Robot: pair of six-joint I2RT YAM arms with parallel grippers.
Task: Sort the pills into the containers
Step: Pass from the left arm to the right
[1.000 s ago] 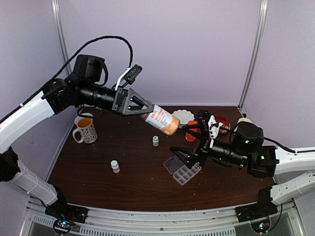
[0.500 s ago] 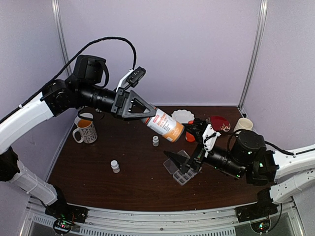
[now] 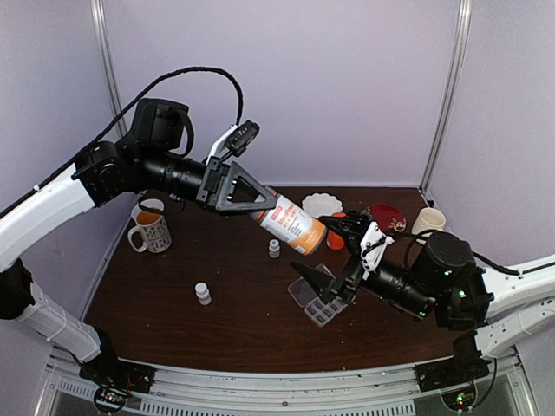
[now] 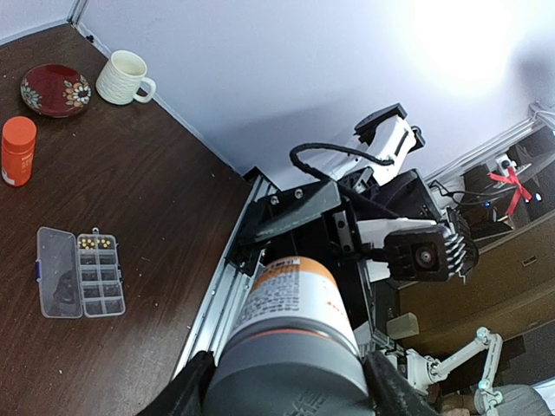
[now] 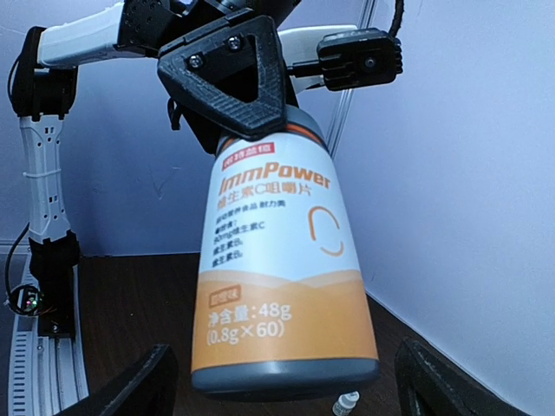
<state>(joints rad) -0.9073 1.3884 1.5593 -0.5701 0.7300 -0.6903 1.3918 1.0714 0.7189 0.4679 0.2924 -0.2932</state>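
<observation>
The box (image 3: 323, 305) lies on the table (image 3: 217, 334) at 6 o'clock from the right gripper (image 3: 334, 253), below its jaws. From the left wrist we see pills (image 4: 94, 244) as specks in the 12 o'clock cells (image 4: 100, 286). The right jaws stand wide, straddling the bottle (image 3: 292, 225) at its grey base without touching it. The left gripper (image 3: 264, 206) clamps that bottle, tilted toward 4 o'clock. The pills are too small for us to count.

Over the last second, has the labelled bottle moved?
Yes: the labelled bottle has shifted rightward and lower in the top view, toward the fixed pill box.
</observation>
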